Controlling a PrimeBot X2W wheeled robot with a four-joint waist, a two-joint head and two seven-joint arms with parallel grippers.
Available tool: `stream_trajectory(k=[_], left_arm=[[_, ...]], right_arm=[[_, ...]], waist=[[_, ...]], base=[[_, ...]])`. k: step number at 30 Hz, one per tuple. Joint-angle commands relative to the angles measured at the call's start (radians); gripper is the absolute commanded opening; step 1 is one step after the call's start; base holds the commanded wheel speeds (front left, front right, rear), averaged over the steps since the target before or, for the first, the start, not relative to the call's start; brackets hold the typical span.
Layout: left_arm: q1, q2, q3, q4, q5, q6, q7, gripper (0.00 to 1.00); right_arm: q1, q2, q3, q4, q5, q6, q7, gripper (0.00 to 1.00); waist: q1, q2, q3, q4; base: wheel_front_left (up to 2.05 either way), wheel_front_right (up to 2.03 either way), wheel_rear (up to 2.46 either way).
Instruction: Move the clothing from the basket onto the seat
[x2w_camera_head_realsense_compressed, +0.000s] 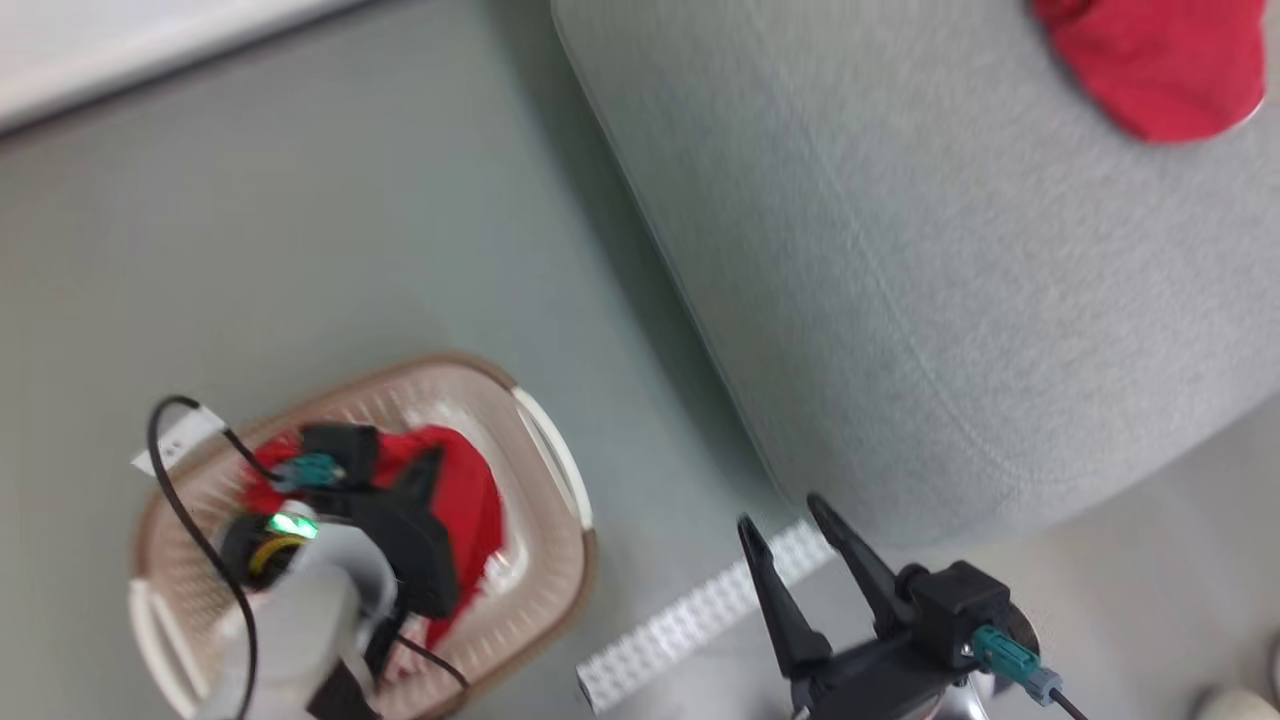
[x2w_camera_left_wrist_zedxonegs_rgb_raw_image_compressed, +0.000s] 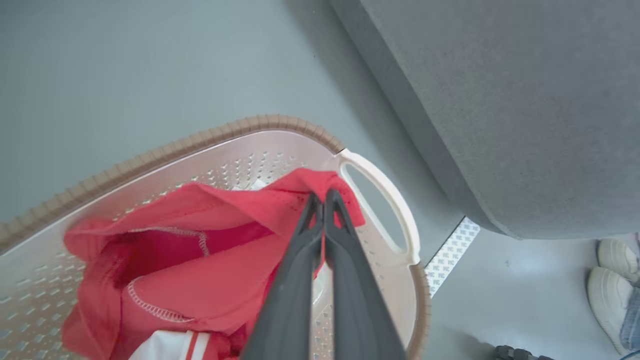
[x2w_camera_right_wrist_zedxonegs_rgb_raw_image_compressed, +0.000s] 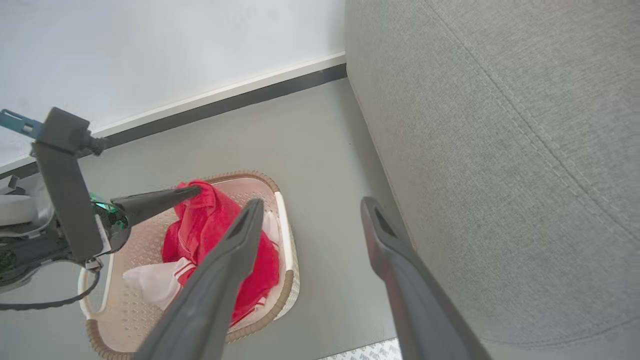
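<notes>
The basket (x2w_camera_head_realsense_compressed: 560, 470) stands on the floor at the lower left, with red clothing (x2w_camera_head_realsense_compressed: 475, 500) in it. My left gripper (x2w_camera_left_wrist_zedxonegs_rgb_raw_image_compressed: 322, 196) is shut on a fold of that red clothing (x2w_camera_left_wrist_zedxonegs_rgb_raw_image_compressed: 210, 270) and holds it raised above the basket (x2w_camera_left_wrist_zedxonegs_rgb_raw_image_compressed: 280, 125); the right wrist view shows the pinched cloth (x2w_camera_right_wrist_zedxonegs_rgb_raw_image_compressed: 200, 220) lifted in a peak over the basket (x2w_camera_right_wrist_zedxonegs_rgb_raw_image_compressed: 287, 265). Another red garment (x2w_camera_head_realsense_compressed: 1160, 60) lies on the seat (x2w_camera_head_realsense_compressed: 900, 250) at the top right. My right gripper (x2w_camera_head_realsense_compressed: 790, 520) stands open and empty beside the seat's (x2w_camera_right_wrist_zedxonegs_rgb_raw_image_compressed: 500, 150) near corner.
A white studded strip (x2w_camera_head_realsense_compressed: 700, 610) lies on the grey floor between basket and seat. A person's white shoes (x2w_camera_left_wrist_zedxonegs_rgb_raw_image_compressed: 612, 280) stand at the right edge of the left wrist view. A wall with a dark skirting (x2w_camera_right_wrist_zedxonegs_rgb_raw_image_compressed: 225, 102) runs behind the basket.
</notes>
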Motion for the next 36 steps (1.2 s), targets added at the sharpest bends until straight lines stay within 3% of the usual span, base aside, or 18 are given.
stream_trajectory(k=[1, 6, 16, 24, 29, 36], left_arm=[[0.051, -0.007, -0.035, -0.038, -0.044, 0.0, 0.02, 0.0], [0.114, -0.007, -0.147, -0.191, -0.17, 0.005, 0.078, 0.0], [0.168, -0.007, -0.315, -0.45, -0.312, 0.093, 0.134, 0.0], [0.103, -0.005, -0.383, -0.653, -0.338, 0.14, 0.171, 0.0], [0.066, -0.005, -0.399, -0.742, -0.298, 0.182, 0.165, 0.0], [0.042, -0.005, -0.417, -0.875, -0.294, 0.201, 0.183, 0.0]], right_arm=[[0.03, -0.01, -0.009, -0.002, -0.001, 0.0, 0.025, 1.0], [0.074, -0.025, -0.027, -0.025, 0.015, 0.0, 0.106, 1.0], [0.151, -0.062, -0.04, -0.042, 0.071, 0.0, 0.225, 1.0], [0.139, -0.067, -0.047, -0.043, 0.106, 0.0, 0.301, 1.0], [0.114, -0.061, -0.049, -0.019, 0.116, 0.0, 0.317, 1.0], [0.081, -0.046, -0.034, 0.039, 0.092, 0.0, 0.325, 1.0]], waist=[[0.0002, 0.0001, -0.229, 0.103], [0.0002, 0.0001, -0.348, 0.17], [0.0002, 0.0001, -0.559, 0.291], [0.0002, 0.0001, -0.626, 0.379], [0.0002, 0.0001, -0.648, 0.415], [0.0002, 0.0001, -0.66, 0.453]], base=[[0.0, 0.0, 0.0], [0.0, 0.0, 0.0], [0.0, 0.0, 0.0], [0.0, 0.0, 0.0], [0.0, 0.0, 0.0], [0.0, 0.0, 0.0]])
